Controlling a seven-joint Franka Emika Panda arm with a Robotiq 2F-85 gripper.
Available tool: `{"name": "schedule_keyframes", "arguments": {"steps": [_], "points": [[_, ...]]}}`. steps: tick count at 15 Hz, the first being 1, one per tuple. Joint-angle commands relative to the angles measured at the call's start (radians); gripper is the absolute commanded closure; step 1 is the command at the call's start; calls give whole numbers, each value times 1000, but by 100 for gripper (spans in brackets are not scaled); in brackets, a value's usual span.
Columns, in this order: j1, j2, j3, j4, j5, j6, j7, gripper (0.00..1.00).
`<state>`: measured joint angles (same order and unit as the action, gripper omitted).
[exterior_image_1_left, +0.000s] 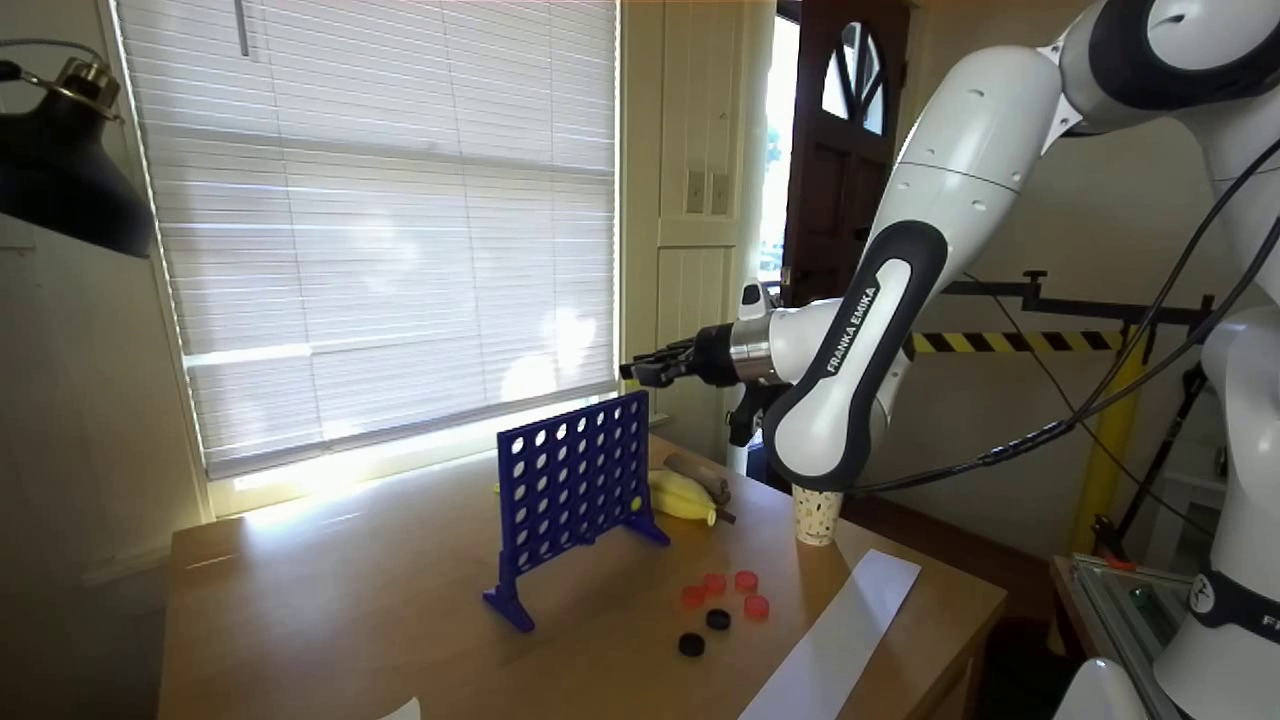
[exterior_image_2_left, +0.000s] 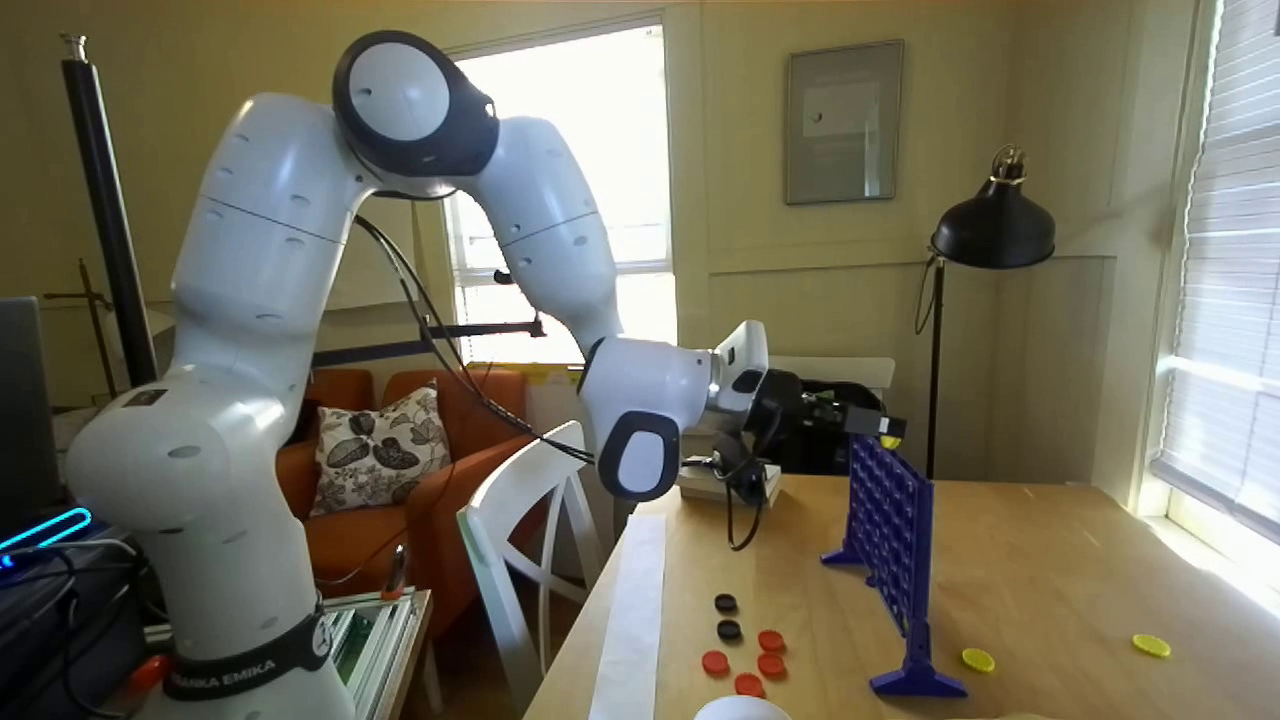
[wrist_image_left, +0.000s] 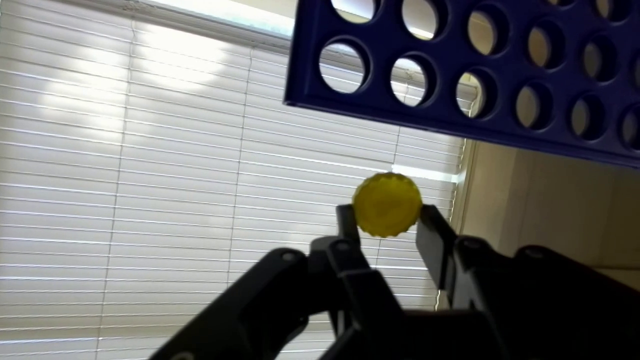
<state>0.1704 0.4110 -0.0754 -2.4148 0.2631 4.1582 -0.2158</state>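
Observation:
My gripper (wrist_image_left: 386, 206) is shut on a yellow disc (wrist_image_left: 387, 204) with a ridged edge, pinched between the two fingertips. Beyond it in the wrist view, apart from the disc, is the blue upright rack (wrist_image_left: 447, 55) with rows of round holes. In an exterior view the gripper (exterior_image_1_left: 645, 372) hovers just above the far end of the rack (exterior_image_1_left: 507, 510), whose lower far corner shows a yellow disc (exterior_image_1_left: 636, 503). Another exterior view has the held disc (exterior_image_2_left: 890, 441) close to the rack's top edge; whether they touch I cannot tell.
Several red discs (exterior_image_1_left: 746, 580) and two black discs (exterior_image_1_left: 718, 619) lie on the table before the rack. Two yellow discs (exterior_image_2_left: 978, 660) rest behind it. Nearby are a yellow banana-like item (exterior_image_1_left: 682, 495), a speckled cup (exterior_image_1_left: 817, 517) and a white strip (exterior_image_1_left: 835, 635).

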Motion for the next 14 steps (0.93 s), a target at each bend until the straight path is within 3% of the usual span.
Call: {"name": "schedule_keyframes", "arguments": {"steps": [1, 14], "points": [[-31, 16, 18, 27, -40, -15, 16, 90], [-75, 57, 27, 64, -131, -17, 69, 90]]}}
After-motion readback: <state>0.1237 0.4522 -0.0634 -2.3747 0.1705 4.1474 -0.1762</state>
